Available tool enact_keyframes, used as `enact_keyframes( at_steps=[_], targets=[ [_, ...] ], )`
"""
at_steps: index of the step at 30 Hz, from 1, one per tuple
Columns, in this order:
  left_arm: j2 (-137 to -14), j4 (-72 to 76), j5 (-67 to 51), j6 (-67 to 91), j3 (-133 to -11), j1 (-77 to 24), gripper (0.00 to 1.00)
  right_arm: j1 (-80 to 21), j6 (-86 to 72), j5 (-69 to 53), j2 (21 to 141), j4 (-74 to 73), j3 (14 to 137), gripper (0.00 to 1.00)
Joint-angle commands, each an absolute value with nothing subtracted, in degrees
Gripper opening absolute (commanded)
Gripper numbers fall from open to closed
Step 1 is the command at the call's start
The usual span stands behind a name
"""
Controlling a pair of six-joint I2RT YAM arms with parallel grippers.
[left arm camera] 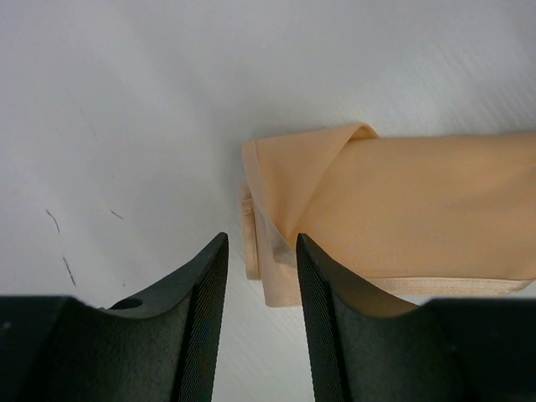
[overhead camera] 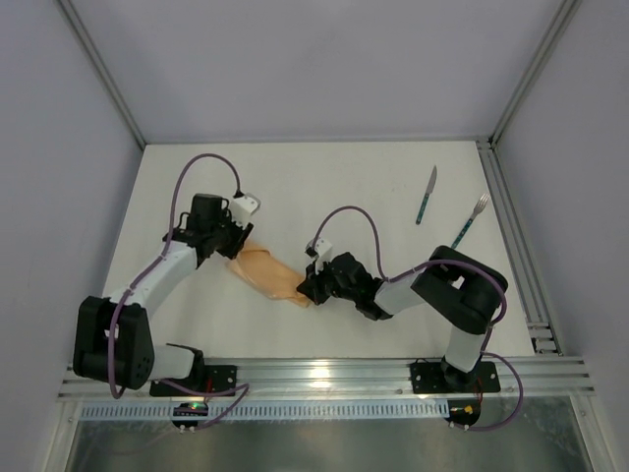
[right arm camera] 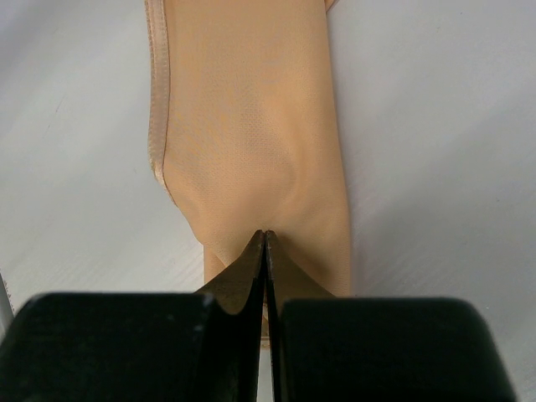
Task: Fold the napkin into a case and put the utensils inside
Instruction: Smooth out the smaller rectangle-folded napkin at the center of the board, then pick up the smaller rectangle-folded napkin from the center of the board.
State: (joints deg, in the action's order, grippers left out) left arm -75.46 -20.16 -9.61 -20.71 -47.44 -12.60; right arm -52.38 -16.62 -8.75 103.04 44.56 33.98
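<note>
The peach-orange napkin [overhead camera: 267,275] lies folded into a narrow strip on the table between my two grippers. My left gripper [overhead camera: 237,250] stands open at the strip's upper-left end. In the left wrist view the folded corner of the napkin [left arm camera: 402,209] reaches into the gap at the left gripper [left arm camera: 261,239], and neither finger presses it. My right gripper [overhead camera: 307,290] is shut on the strip's lower-right end. In the right wrist view the napkin [right arm camera: 251,126] puckers where the right gripper [right arm camera: 265,234] pinches it. The knife [overhead camera: 427,195] and fork [overhead camera: 471,219], both with teal handles, lie at the far right, away from both grippers.
The white table [overhead camera: 324,187] is fenced by an aluminium frame rail [overhead camera: 511,236] along its right side and a rail [overhead camera: 324,374] at the near edge by the arm bases. Grey walls enclose the back and sides.
</note>
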Motion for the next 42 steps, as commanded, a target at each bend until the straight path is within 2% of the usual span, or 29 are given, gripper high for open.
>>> enact_keyframes(
  at_steps=[1, 4, 5, 8, 12, 17, 24, 31, 32, 33, 38, 41, 42],
  targets=[
    [-79.2, -19.4, -11.4, -19.4, -50.4, -12.4, 0.40, -52.3, -15.6, -7.8, 103.8, 42.5, 34.4, 0.04],
    [-82.3, -19.8, -10.8, -19.6, -50.4, -12.4, 0.29, -52.3, -15.6, -7.8, 103.9, 42.6, 34.4, 0.04],
    [-82.9, -19.9, -11.0, -19.8, -50.2, -12.4, 0.20, -52.3, -15.7, -7.8, 104.0, 42.6, 34.4, 0.04],
    [-82.8, -21.4, -11.3, -20.7, -49.7, -12.4, 0.12, -52.3, -16.0, -7.7, 104.2, 42.6, 34.4, 0.04],
    [-83.1, -21.9, -7.8, -22.6, -47.2, -12.4, 0.11, -52.3, -16.2, -7.5, 104.6, 43.0, 34.3, 0.04],
    [-83.1, -21.6, -8.1, -23.4, -44.8, -12.4, 0.00, -52.2, -16.5, -7.6, 104.7, 43.3, 34.3, 0.04],
    [-80.1, -19.2, -5.7, -27.9, -39.7, -12.4, 0.00, -52.3, -14.9, -7.1, 103.7, 42.4, 35.4, 0.04],
    [-77.8, -16.2, -3.4, -30.5, -35.8, -12.4, 0.00, -52.0, -9.0, -10.1, 94.5, 38.0, 40.9, 0.27],
    [-77.4, -16.2, -3.5, -30.6, -35.7, -12.4, 0.00, -51.9, -8.4, -10.9, 93.4, 37.5, 42.6, 0.34],
    [-77.2, -15.9, -3.8, -30.8, -35.5, -12.4, 0.00, -51.6, -7.9, -11.8, 92.6, 37.1, 43.6, 0.37],
    [-75.7, -14.9, -4.0, -30.6, -34.7, -12.4, 0.00, -45.6, -9.5, -18.3, 91.4, 39.2, 46.6, 0.46],
    [-74.5, -14.8, -4.3, -30.0, -34.4, -12.4, 0.00, -40.0, -17.0, -24.3, 93.2, 47.8, 45.9, 0.51],
    [-74.1, -14.8, -4.5, -29.7, -34.3, -12.4, 0.00, -38.4, -22.4, -27.0, 94.5, 52.6, 46.3, 0.67]
  ],
)
